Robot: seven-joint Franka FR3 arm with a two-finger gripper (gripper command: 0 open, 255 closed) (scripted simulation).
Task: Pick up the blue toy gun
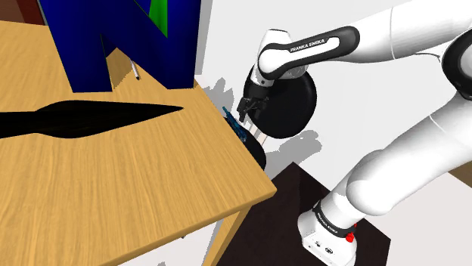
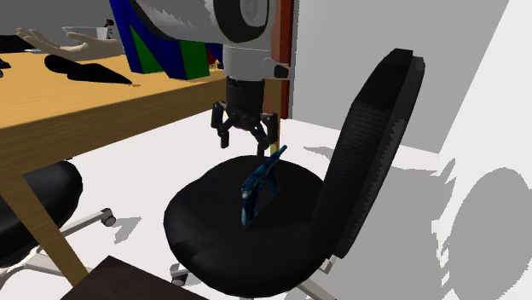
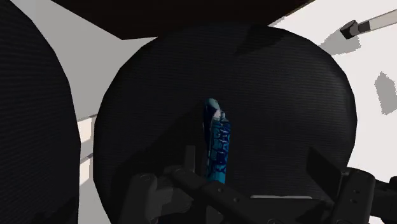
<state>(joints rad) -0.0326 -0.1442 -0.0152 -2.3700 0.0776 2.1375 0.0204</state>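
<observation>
Gripper [image 2: 245, 147]: you see it pointing straight down over the seat [image 2: 200, 226] of a black office chair, jaws spread wide and holding nothing. Blue toy gun [image 2: 260, 183]: it is on the seat, near the middle. In the second exterior view it stands on a slant, not flat. Its upper end comes up just beside the finger [image 2: 268, 136] on that view's right, and you cannot tell whether the two touch. The other finger is apart from it. Wrist view: you see the blue toy gun [image 3: 217, 143] as a narrow blue strip across the round seat. It sits in the gap between the fingers, nearer one than the other, and is not clasped. Backrest [image 2: 375, 153]: upright, at the second exterior view's right of the seat. Shoulder view: the hand hangs just off the corner of the wooden table [image 1: 151, 174], between the table edge and the backrest, and you can make out a sliver of blue beneath it, right by the table edge. On the table you have a tall blue and green upright object [image 1: 83, 45] and a long flat black shape [image 1: 83, 119], both well apart from the blue toy gun. A second black chair [image 2: 34, 209] sits under the table at the second exterior view's left.
</observation>
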